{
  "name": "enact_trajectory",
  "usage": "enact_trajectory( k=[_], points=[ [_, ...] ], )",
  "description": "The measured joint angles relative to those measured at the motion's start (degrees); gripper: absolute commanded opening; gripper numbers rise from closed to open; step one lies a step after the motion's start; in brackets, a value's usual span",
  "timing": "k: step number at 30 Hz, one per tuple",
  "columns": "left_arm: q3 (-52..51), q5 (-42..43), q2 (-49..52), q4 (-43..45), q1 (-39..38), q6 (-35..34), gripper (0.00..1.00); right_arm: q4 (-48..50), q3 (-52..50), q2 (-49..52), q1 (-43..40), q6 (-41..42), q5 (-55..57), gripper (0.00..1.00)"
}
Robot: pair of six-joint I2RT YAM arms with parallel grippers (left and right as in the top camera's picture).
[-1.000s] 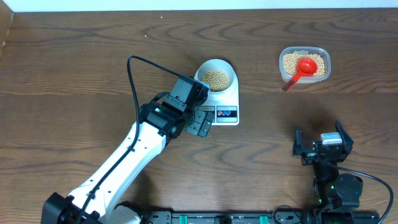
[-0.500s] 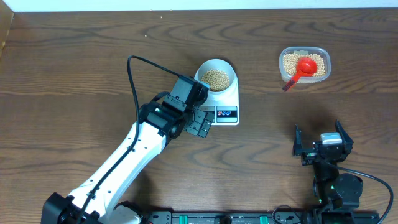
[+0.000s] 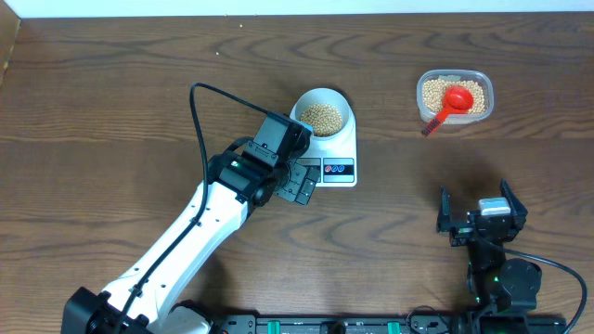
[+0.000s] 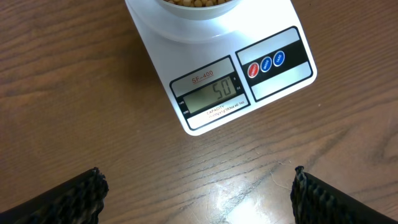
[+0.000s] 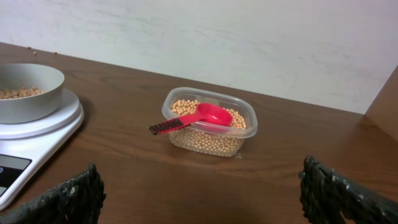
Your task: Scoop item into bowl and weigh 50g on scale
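Observation:
The white bowl [image 3: 323, 113] holds tan beans [image 3: 323, 117] and stands on the white scale [image 3: 340, 148]. In the left wrist view the scale [image 4: 273, 81] shows 50 on its display [image 4: 211, 94], with the bowl's rim [image 4: 198, 7] at the top edge. My left gripper [image 3: 299, 184] is open and empty, just in front of the scale's display edge; in its own view [image 4: 198, 198] the fingers straddle bare table. My right gripper [image 3: 483, 223] is open and empty at the near right; its view [image 5: 202, 193] shows the bowl [image 5: 28, 93] at far left.
A clear plastic tub [image 3: 454, 96] of beans sits at the back right with a red scoop [image 3: 452, 102] resting in it, handle pointing out front-left. It also shows in the right wrist view [image 5: 208, 121]. A pale wall runs behind the table.

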Motion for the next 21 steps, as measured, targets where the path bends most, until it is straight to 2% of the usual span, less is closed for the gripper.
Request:
enact_trajectory(
  k=[21],
  points=[
    [0.0,-1.25,0.0,0.37,0.0,0.0,0.96,0.0,0.0,0.0,0.0,0.02,0.0,0.99]
  ],
)
